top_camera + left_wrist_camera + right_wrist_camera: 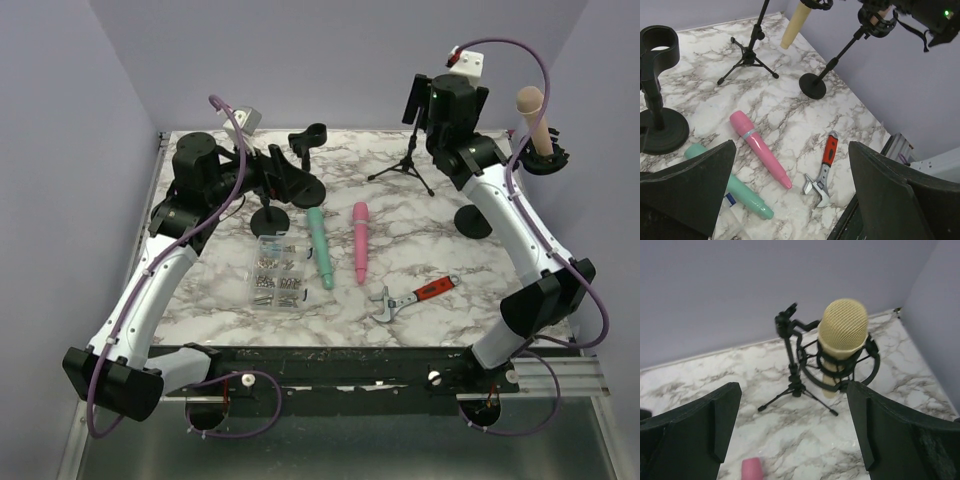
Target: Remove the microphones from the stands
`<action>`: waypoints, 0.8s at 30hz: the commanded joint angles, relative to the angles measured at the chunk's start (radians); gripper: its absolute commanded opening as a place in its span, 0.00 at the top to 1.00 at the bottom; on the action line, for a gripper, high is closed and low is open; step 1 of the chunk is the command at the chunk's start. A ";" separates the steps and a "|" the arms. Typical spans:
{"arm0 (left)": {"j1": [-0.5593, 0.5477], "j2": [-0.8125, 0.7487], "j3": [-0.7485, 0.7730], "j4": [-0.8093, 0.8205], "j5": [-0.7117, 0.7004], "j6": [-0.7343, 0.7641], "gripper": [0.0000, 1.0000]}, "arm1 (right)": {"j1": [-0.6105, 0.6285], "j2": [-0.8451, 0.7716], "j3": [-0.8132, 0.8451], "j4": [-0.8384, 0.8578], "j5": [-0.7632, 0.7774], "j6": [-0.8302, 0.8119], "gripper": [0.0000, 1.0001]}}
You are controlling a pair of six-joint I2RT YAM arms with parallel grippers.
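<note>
Nearest me, my left tool (792, 160) hangs spread wide and empty above the marble table (790, 107). Further back my right tool (794, 390) is released too, nothing between its fingers. Beyond it the cream microphone (841, 335) sits upright in the ring mount of its stand (873, 361), at the table's far right corner

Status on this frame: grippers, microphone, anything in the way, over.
Open, empty: left gripper, right gripper. Untouched: cream microphone seated in shock mount, ahead of right gripper. Way clear; tripod stand off to its side.
</note>
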 commanded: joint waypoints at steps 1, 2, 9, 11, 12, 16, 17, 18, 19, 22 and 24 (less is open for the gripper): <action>-0.037 -0.006 -0.013 0.039 0.025 0.001 0.01 | -0.057 0.088 0.123 -0.054 0.104 -0.062 0.04; -0.041 -0.002 -0.013 0.038 0.025 0.001 0.01 | -0.064 0.103 0.146 -0.054 0.106 -0.068 0.04; -0.049 0.023 -0.009 0.038 0.037 0.001 0.02 | -0.104 0.179 0.245 -0.047 0.104 -0.102 0.03; -0.049 0.029 -0.008 0.037 0.040 0.003 0.01 | -0.113 0.193 0.251 -0.043 0.103 -0.105 0.04; -0.048 0.031 -0.006 0.033 0.041 0.004 0.01 | -0.117 0.200 0.252 -0.038 0.097 -0.107 0.04; -0.049 0.033 -0.003 0.029 0.042 0.011 0.01 | -0.127 0.230 0.266 -0.034 0.090 -0.115 0.08; -0.049 0.033 -0.004 0.031 0.040 0.010 0.01 | -0.129 0.235 0.268 -0.033 0.091 -0.113 0.09; -0.049 0.033 -0.005 0.031 0.040 0.010 0.02 | -0.132 0.239 0.268 -0.031 0.089 -0.112 0.10; -0.050 0.033 -0.005 0.031 0.041 0.010 0.01 | -0.135 0.242 0.268 -0.030 0.087 -0.112 0.11; -0.050 0.032 -0.006 0.031 0.041 0.011 0.01 | -0.146 0.247 0.264 -0.027 0.079 -0.106 0.17; -0.051 0.029 -0.006 0.034 0.041 0.012 0.01 | -0.154 0.248 0.256 -0.025 0.072 -0.103 0.20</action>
